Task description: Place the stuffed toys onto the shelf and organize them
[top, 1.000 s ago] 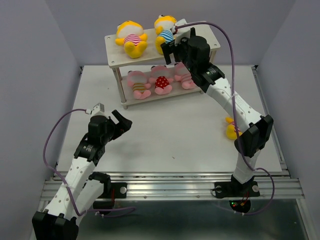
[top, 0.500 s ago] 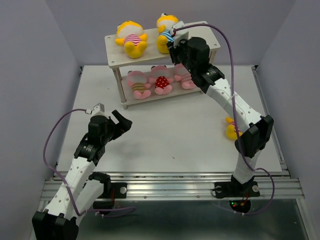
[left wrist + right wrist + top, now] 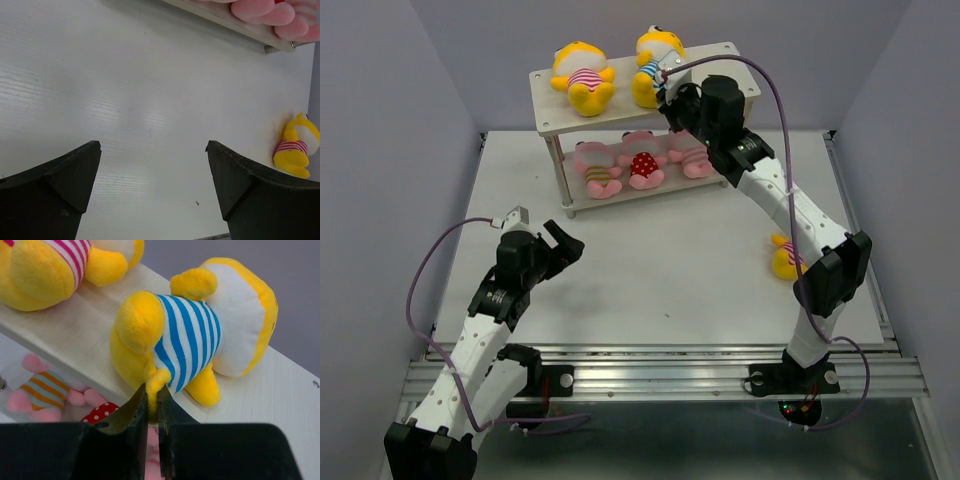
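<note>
Above the table [image 3: 670, 270], the top camera shows the shelf [image 3: 545, 110] standing at the far middle. Its top board carries a pink-striped yellow toy [image 3: 582, 78] and, to the right of that, a blue-striped toy [image 3: 653, 60]. Three pink toys [image 3: 642, 165] lie in a row on the lower board. The right gripper [image 3: 667, 95] reaches to the near edge of the top board and meets the blue-striped toy at its near end. One loose yellow toy [image 3: 782, 258] lies on the table at the right, just beside the right arm's elbow and partly hidden by it. The left gripper [image 3: 558, 248] hovers over the near left, jaws spread wide, grasping nothing.

From the left wrist, the loose yellow toy [image 3: 296, 146] lies well off to the right, its long axis running roughly near to far, feet nearer.

From the right wrist, the jaws are pinched on the thin yellow tail of the blue-striped toy [image 3: 190, 340], which lies belly up on the top board.

The loose toy looks like the only one left to shelve. It lies to the near right of the clenched hand, and the right arm is much the nearer.
</note>
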`<state>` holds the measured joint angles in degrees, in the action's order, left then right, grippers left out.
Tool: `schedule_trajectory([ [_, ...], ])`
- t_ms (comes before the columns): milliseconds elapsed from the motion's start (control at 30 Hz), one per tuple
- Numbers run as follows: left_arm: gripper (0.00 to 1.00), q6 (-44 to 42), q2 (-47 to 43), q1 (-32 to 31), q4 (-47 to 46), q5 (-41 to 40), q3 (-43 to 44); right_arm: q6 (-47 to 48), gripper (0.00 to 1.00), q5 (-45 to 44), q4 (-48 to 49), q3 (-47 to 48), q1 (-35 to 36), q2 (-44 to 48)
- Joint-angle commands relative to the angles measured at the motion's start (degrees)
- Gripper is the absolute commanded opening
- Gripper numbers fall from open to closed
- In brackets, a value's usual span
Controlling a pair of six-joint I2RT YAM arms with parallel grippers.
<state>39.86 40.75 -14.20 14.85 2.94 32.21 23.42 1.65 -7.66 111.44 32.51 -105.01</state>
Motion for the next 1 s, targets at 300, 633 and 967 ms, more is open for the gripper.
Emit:
schedule_trajectory([
  [300, 0.99, -0.66, -0.85, -0.22, -0.53, -1.09, 1.72, 6.19, 0.05, 26.28, 0.28, -2.01, -5.79, 5.25],
  [633, 0.99, -0.74, -0.94, -0.22, 0.18, -1.62, 2.42, 7.08, 0.06, 27.00, 0.28, -1.49, -6.32, 4.55],
  [967, 0.99, -0.83, -0.94, -0.22, 0.18, -1.45, 2.33, 4.00, 0.07, 20.85, 1.60, 1.59, -6.32, 1.83],
])
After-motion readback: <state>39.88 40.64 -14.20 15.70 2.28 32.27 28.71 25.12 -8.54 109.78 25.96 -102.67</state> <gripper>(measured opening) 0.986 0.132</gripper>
